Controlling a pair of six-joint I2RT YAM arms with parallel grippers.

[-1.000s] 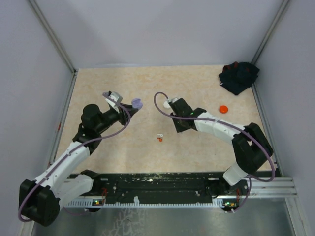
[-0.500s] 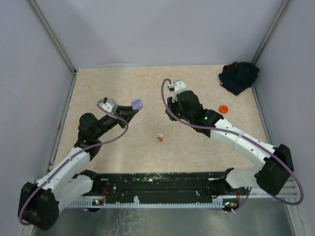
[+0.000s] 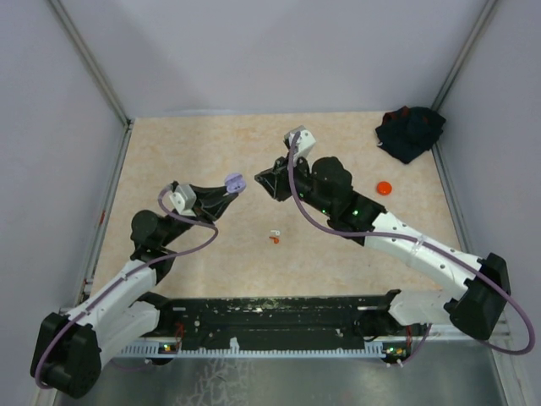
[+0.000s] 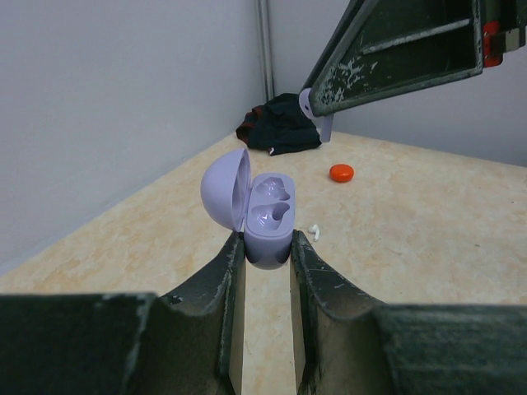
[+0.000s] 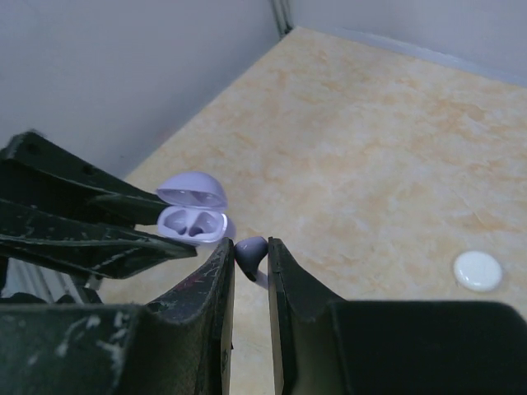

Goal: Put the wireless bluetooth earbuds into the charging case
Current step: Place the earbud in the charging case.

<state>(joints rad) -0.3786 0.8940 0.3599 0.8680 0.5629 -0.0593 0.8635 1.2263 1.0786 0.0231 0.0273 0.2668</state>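
Observation:
My left gripper [image 4: 268,247] is shut on an open lavender charging case [image 4: 265,210], lid up and both wells empty, held above the table. It also shows in the top view [image 3: 234,180]. My right gripper [image 5: 251,247] is shut on a purple earbud [image 5: 251,252], just right of the case [image 5: 191,216] and not touching it. In the top view the right gripper [image 3: 260,179] faces the left gripper [image 3: 226,188] closely. A red and a white earbud [image 3: 275,237] lie on the table between the arms.
An orange disc [image 3: 385,188] lies at the right and a dark cloth [image 3: 410,131] in the back right corner. A white disc [image 5: 478,271] lies on the table under the right arm. Grey walls enclose the table.
My right arm has swung left and up from the table, bringing the purple earbud close to the case. My left arm has shifted a little, still holding the case.

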